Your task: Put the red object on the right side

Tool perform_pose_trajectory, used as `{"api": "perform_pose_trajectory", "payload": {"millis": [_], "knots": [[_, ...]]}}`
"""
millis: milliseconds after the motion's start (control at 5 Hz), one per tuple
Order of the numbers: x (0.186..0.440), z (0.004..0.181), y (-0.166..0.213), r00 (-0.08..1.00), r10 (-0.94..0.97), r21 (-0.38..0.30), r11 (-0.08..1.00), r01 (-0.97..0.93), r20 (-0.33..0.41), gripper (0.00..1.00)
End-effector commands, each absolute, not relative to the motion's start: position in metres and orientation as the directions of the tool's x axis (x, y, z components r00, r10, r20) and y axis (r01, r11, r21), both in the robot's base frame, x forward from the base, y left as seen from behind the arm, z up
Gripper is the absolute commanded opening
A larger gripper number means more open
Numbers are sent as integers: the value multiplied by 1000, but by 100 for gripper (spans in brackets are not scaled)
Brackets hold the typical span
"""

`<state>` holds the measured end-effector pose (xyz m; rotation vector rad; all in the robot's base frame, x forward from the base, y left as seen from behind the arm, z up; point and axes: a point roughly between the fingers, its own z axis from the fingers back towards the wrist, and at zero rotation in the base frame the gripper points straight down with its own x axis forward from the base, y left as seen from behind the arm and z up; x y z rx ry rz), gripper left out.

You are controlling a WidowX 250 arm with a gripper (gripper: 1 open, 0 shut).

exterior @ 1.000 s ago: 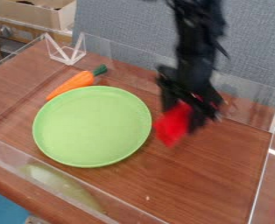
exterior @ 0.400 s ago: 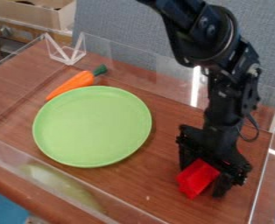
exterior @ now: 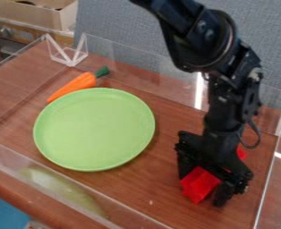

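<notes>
Camera view from above and in front of a wooden worktop walled by clear plastic panels. No brand, label or writing readable anywhere. On the right side, near the front corner: black robot arm reaching straight down, claw low over the wood with its two fingers spread on either side of the red block. Whether the fingers press the block or merely flank it cannot be told from this angle; block apparently resting on the worktop, its front end poking out toward the camera. Left of centre: round green plate, lying flat, well apart from the block and claw. Just beyond the plate's far-left rim: orange carrot with a green top, lying on its side, close to the plate. Behind the enclosure: grey panel at the back, cardboard box at upper left. Between plate and block: bare wood only, arm itself hiding the block's rear part.
</notes>
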<state>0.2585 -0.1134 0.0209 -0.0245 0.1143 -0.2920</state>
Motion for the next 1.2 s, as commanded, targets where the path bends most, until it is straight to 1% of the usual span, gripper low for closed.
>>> {"api": "perform_pose_trajectory", "payload": {"millis": [0, 200, 400, 800, 1000], "knots": [[256, 43, -123, 944, -317, -40, 948, 315, -91, 100], [252, 55, -139, 924, -374, -27, 928, 373, -87, 100], [258, 64, -140, 912, -401, -21, 916, 401, -83, 100], [269, 58, -113, 961, -254, -11, 967, 255, -105, 100], [267, 49, -106, 950, -292, -6, 956, 293, -108, 100]]}}
